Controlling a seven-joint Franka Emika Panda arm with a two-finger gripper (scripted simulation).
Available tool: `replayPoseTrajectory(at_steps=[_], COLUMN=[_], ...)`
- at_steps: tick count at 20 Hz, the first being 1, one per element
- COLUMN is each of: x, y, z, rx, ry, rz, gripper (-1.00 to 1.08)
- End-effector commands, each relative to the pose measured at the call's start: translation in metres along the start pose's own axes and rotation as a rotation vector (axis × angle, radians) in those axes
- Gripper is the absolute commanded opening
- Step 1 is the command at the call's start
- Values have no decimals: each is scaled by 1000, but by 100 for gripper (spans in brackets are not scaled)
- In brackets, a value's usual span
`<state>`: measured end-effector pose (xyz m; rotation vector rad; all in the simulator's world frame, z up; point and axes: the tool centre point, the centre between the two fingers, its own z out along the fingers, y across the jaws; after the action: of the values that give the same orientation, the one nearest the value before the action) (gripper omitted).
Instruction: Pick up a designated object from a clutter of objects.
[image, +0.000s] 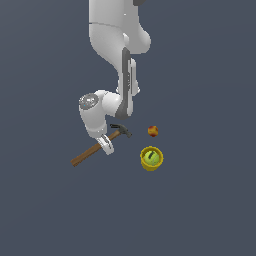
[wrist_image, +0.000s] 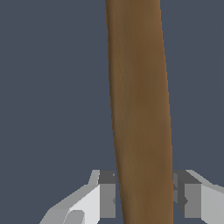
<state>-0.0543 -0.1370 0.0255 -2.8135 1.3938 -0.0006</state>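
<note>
The claw hammer (image: 88, 154) lies on the dark floor, its brown wooden handle running toward the exterior view's left and its dark metal head (image: 121, 129) toward the right. My gripper (image: 106, 145) is down over the handle, near the head end. In the wrist view the handle (wrist_image: 138, 87) runs between my two fingers. The gripper (wrist_image: 144, 197) has both pads against the handle's sides, so it is shut on it. The hammer's head is out of the wrist view.
A small red-yellow round fruit (image: 153, 131) lies just to the exterior view's right of the hammer head. A yellow cup (image: 151, 158) with a green ball in it stands below the fruit. The floor is plain dark grey.
</note>
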Motion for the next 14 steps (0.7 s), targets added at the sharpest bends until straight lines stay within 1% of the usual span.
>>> replayPoseTrajectory(at_steps=[1,7,14], x=[-1,-5,-14], y=[-7,-29,-68], z=[-9,-42,-100], rx=[3,1,-1], ry=[3,3,4], rz=[-1,1,2], gripper=[-100,-100,-100])
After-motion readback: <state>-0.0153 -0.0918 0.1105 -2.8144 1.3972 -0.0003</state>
